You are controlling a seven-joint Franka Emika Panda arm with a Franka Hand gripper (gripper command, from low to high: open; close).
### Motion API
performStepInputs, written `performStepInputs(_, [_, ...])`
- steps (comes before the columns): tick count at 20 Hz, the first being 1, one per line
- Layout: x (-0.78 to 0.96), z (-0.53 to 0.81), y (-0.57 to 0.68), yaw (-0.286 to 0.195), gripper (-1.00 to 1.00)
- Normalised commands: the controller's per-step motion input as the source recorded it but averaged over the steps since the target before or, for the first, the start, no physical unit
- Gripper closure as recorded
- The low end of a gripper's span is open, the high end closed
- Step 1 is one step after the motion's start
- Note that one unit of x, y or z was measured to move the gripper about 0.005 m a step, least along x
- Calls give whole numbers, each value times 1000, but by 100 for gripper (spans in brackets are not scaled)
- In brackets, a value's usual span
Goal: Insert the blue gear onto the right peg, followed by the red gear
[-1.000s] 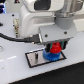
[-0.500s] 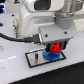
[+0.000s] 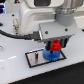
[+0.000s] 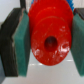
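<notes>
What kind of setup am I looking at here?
Likely a lab test bench, possibly simulated: a plain white table, a grey peg plate and toy gears, the red gear in the hand above the blue gear.

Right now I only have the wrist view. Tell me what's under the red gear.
Observer: The blue gear sits right beneath the red gear, on the grey plate.
Operator: Confirm the other peg is free.
Observer: A thin pin stands bare, toward the exterior view's left of the gears.
Operator: Report the grip.
Observer: The gripper is closed on the red gear, pads against both sides.
</notes>
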Motion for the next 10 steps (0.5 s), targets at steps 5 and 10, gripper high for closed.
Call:
performStepInputs(5, [181, -206, -142, 0, 100])
performStepInputs(10, [223, -63, -108, 0, 100])
